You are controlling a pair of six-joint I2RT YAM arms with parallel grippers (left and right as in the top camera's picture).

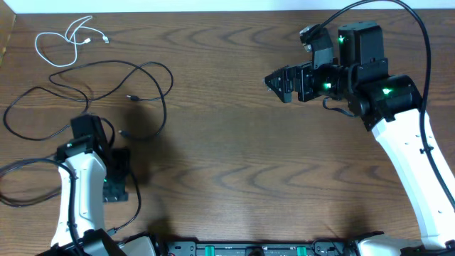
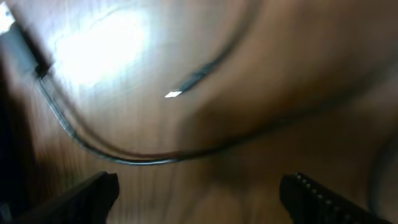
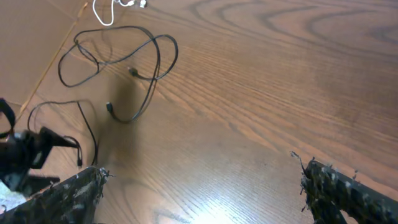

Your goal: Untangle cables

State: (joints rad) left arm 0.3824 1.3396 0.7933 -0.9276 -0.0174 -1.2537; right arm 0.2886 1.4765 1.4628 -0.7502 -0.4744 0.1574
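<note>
A short white cable (image 1: 67,41) lies coiled at the far left of the table; part of it shows in the right wrist view (image 3: 106,11). A longer black cable (image 1: 142,85) loops just below it, with plug ends near the middle of the loops; it also shows in the right wrist view (image 3: 118,59) and, blurred, in the left wrist view (image 2: 124,155). My left gripper (image 1: 115,178) is open and empty, low at the left, below the black loops. My right gripper (image 1: 279,84) is open and empty, raised over the right of the table, far from the cables.
The wooden table (image 1: 234,156) runs out at its left edge near the white cable. The left arm's own thick black wire (image 1: 21,181) hangs at the far left. A black rail (image 1: 249,249) lines the front edge.
</note>
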